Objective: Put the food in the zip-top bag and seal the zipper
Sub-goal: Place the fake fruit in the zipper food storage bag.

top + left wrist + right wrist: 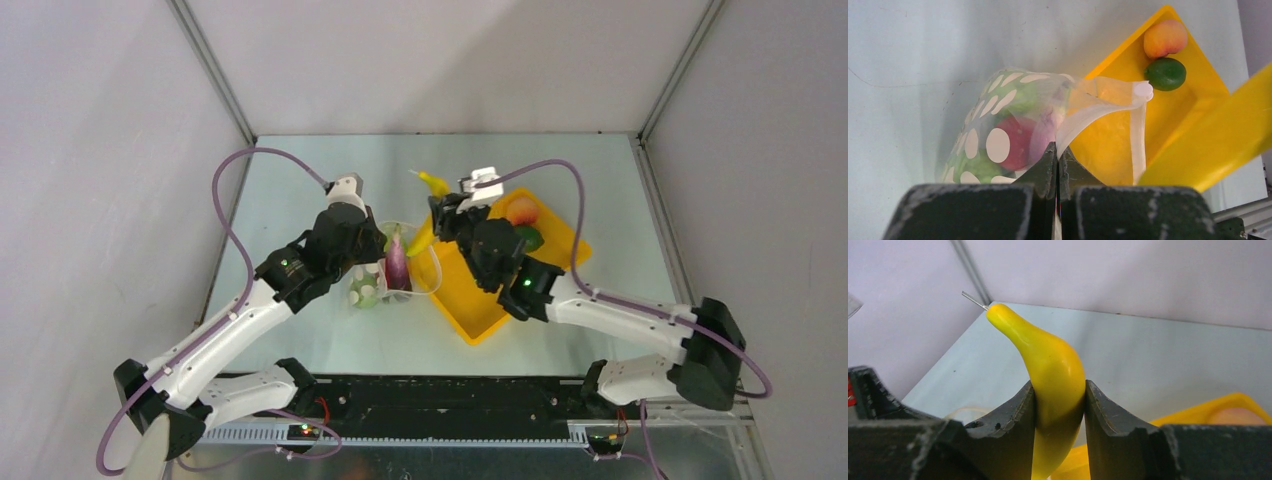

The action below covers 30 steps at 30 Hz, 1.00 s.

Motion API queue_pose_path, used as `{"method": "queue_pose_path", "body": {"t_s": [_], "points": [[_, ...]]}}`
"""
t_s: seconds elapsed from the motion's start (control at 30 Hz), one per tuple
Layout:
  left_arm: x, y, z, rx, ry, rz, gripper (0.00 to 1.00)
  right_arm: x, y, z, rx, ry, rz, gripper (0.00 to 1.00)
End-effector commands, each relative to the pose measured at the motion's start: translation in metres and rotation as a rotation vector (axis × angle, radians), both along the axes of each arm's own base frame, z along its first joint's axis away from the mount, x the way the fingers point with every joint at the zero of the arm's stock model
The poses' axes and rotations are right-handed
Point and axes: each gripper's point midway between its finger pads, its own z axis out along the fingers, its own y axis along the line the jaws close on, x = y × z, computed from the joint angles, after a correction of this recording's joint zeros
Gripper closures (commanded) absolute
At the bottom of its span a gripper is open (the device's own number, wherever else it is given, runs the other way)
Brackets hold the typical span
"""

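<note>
Surface (pixel 300 190): pale and matte, carries everything.

Yellow tray (pixel 482 318): at 3 o'clock of the zip-top bag (pixel 998 117), its near corner just beside the bag's mouth.

Left gripper (pixel 1057 150): clamped shut on the bag's rim and lifting it. Judged purpose is to keep the mouth gaping toward the tray for loading.

Bag is clear film with white dots, bulging. Eggplant (pixel 398 262), red tomato (pixel 1015 142) and green pieces show through it.

Zipper (pixel 1138 135): white strip, curled apart, unsealed.

Right gripper (pixel 1060 390): pinching the banana (pixel 1048 347) at mid-body, aloft at 1 o'clock of the bag, tip up. Probably the next item in.

Peach (pixel 1165 38) and green round fruit (pixel 1164 73): touching in the tray's far corner, not yet bagged.
</note>
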Motion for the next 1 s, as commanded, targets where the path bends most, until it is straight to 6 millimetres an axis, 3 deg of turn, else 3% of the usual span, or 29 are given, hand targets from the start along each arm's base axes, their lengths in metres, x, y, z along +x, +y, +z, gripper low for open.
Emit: {"method": "queue_pose_path", "body": {"t_s": [0.0,0.17,0.4,0.67,0.97], "points": [[0.001,-0.007,0.026,-0.081,-0.032,-0.004,1.0,-0.006,0.036,0.025,0.098,-0.124,0.066,0.91],[0.0,-0.009,0.025,-0.094,-0.024,-0.011,1.0,-0.021,0.071,0.003,0.06,-0.118,0.147,0.91],[-0.002,-0.009,0.026,-0.126,-0.025,0.002,1.0,-0.044,0.099,-0.018,0.099,-0.05,0.212,0.9],[-0.005,-0.003,0.027,-0.151,-0.027,0.039,1.0,-0.045,0.098,-0.052,0.15,0.094,0.141,0.86],[-0.008,0.0,0.025,-0.177,-0.026,0.055,1.0,-0.035,0.077,-0.081,0.075,0.145,0.003,0.86]]}}
